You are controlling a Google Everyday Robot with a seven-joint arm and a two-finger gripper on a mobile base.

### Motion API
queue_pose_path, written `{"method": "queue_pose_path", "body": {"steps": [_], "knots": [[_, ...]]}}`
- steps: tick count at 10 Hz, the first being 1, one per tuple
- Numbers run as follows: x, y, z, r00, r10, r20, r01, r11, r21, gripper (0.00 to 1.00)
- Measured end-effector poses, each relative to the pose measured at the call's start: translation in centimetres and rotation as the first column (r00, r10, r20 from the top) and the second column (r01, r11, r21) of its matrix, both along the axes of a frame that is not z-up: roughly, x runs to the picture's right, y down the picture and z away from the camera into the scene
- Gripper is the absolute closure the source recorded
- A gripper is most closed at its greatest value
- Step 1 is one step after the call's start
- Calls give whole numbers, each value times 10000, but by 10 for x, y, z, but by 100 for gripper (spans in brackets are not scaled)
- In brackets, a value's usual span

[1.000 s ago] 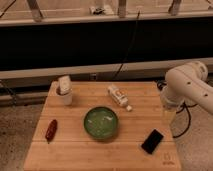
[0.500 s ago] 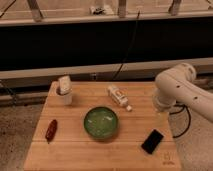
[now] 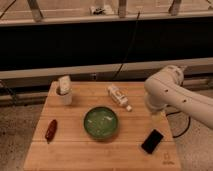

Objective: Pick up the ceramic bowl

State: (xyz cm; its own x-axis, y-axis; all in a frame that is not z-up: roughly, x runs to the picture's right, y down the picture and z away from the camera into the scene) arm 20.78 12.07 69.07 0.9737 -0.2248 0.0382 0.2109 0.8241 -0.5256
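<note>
The ceramic bowl point(image 3: 101, 122) is round, shallow and glossy green with pale speckles inside. It sits upright near the middle of the wooden table point(image 3: 75, 155). My white arm point(image 3: 167, 90) comes in from the right over the table's right edge. The gripper point(image 3: 157, 116) hangs at the arm's lower end, above the table's right part, to the right of the bowl and well apart from it. Nothing is seen in the gripper.
A white cup point(image 3: 64, 94) with something in it stands at the back left. A small white bottle point(image 3: 118, 96) lies behind the bowl. A red oblong item point(image 3: 50, 130) lies at the left. A black phone point(image 3: 152, 141) lies front right, below the gripper.
My arm has swung leftward from beyond the table's right edge to over its right part, closer to the bowl. The objects on the table have not moved.
</note>
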Motion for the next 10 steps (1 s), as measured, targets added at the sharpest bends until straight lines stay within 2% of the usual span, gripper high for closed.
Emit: {"method": "queue_pose_path", "body": {"steps": [2,5,7,8,10], "knots": [[-18,2,3,9981,-591,199,590,9983,36,20],[-29,6,4,9897,-1375,396,1372,9905,95,20],[-53,9,7,9746,-2107,759,2102,9775,149,20],[-56,11,8,9651,-2446,939,2444,9696,144,20],[-59,13,8,9562,-2732,1053,2731,9619,151,20]]}}
